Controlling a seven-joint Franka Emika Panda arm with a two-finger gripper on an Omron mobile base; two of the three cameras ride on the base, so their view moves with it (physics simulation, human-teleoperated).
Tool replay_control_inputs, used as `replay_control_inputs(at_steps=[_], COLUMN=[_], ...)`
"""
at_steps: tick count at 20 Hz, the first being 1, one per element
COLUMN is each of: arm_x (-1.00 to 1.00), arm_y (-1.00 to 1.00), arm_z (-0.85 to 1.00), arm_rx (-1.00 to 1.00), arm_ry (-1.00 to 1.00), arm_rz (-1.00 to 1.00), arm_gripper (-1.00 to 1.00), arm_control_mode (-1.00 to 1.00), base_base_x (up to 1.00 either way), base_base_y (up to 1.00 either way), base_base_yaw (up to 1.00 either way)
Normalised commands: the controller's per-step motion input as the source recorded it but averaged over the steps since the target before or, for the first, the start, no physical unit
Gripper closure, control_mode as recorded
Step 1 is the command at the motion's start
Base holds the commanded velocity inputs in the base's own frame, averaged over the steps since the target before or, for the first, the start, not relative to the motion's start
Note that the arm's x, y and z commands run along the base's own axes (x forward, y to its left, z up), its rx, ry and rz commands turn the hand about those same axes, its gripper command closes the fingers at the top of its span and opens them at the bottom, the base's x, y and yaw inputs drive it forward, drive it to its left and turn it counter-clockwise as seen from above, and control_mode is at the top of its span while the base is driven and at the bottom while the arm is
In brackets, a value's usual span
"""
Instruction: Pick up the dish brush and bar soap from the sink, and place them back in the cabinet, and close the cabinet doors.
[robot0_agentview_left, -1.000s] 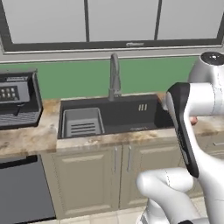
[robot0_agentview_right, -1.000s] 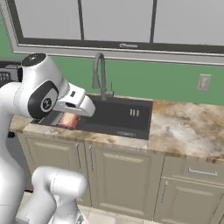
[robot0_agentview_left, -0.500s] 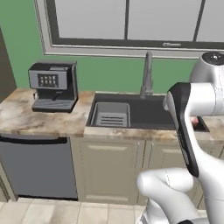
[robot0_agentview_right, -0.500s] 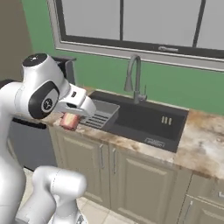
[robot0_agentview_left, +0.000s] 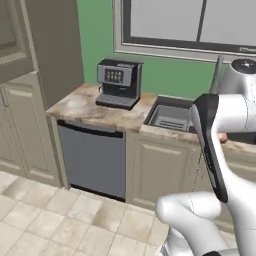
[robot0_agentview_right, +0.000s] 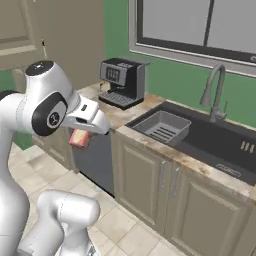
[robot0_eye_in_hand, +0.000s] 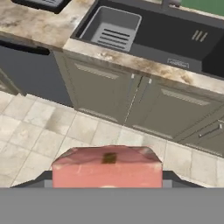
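- The end effector (robot0_agentview_right: 80, 138) is clamped on the bar soap (robot0_agentview_right: 79, 138), a pinkish-orange block held in the air off the front edge of the table, above the tiled floor (robot0_agentview_right: 130, 232) and in front of the dishwasher (robot0_agentview_right: 95, 157).
- In the hand view the bar soap (robot0_eye_in_hand: 107, 167) shows as a blocky pink slab with bevelled top edges and a small dark mark at its middle, wedged between the two dark finger tips at either side.
- The sink (robot0_agentview_right: 210, 142) is a wide dark-grey rectangular basin sunk into the table, well apart from the soap; a grey ribbed tray insert (robot0_agentview_right: 162, 126) sits in its left end, with slots cut into its floor.
- A grey gooseneck faucet (robot0_agentview_right: 215, 95) curves up from the back edge of the sink, before a green wall.
- The table (robot0_agentview_left: 95, 111) has a mottled, marble-like brown-and-cream top, with beige raised-panel low cabinets (robot0_eye_in_hand: 140, 107) under the sink.
- A boxy black-and-silver coffee machine (robot0_agentview_left: 119, 83) stands toward the back edge of the table, left of the sink.
- The dishwasher's flat dark-grey front (robot0_agentview_left: 92, 159) sits below the table's left end.
- The tall beige cabinet (robot0_agentview_left: 35, 85) rises just beside the table's left end, its lower panelled front carrying a thin grey bar handle (robot0_agentview_left: 3, 97).
- Whether its upper doors stand open cannot be told at this angle.
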Motion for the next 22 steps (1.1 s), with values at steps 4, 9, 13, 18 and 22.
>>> replay_control_inputs(at_steps=[4,9,13,18,22], arm_x=[0.00,0.00,0.00,0.00,0.00], arm_y=[0.00,0.00,0.00,0.00,0.00], arm_z=[0.00,0.00,0.00,0.00,0.00], arm_rx=[0.00,0.00,0.00,0.00,0.00], arm_ry=[0.00,0.00,0.00,0.00,0.00], arm_rz=[0.00,0.00,0.00,0.00,0.00], arm_gripper=[1.00,1.00,1.00,1.00,1.00], arm_control_mode=[1.00,1.00,1.00,1.00,1.00], base_base_x=[-0.27,-0.10,0.00,0.00,0.00], base_base_y=[0.39,0.30,-0.02,-0.17,-0.07], base_base_yaw=[0.56,0.57,0.57,0.52,0.52])
